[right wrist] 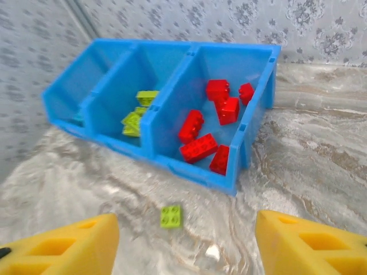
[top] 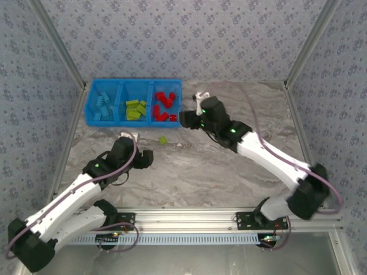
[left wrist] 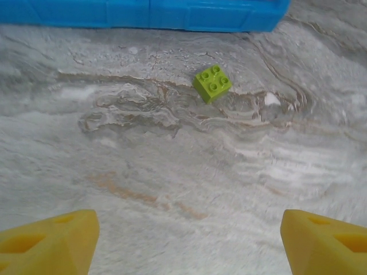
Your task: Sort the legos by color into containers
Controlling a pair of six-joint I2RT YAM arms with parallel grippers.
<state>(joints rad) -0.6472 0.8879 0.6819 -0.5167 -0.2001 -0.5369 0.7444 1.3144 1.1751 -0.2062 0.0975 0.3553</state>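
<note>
A bright blue three-compartment bin point(top: 122, 86) stands at the back left of the table. Its left bay holds light blue bricks point(top: 103, 106), the middle bay lime green bricks point(top: 135, 109) and the right bay red bricks point(top: 165, 106). One lime green brick point(top: 163, 140) point(left wrist: 213, 83) point(right wrist: 171, 216) lies alone on the table in front of the bin. My left gripper point(top: 147, 158) point(left wrist: 186, 240) is open and empty, a little short of that brick. My right gripper point(top: 186, 119) point(right wrist: 186, 240) is open and empty beside the bin's right end point(right wrist: 252, 143).
Patterned walls close in the marbled table point(top: 195, 172) at the back and both sides. An aluminium rail point(top: 189, 217) runs along the near edge. A small white chip point(left wrist: 270, 99) point(right wrist: 213, 250) lies on the table to the right of the loose green brick.
</note>
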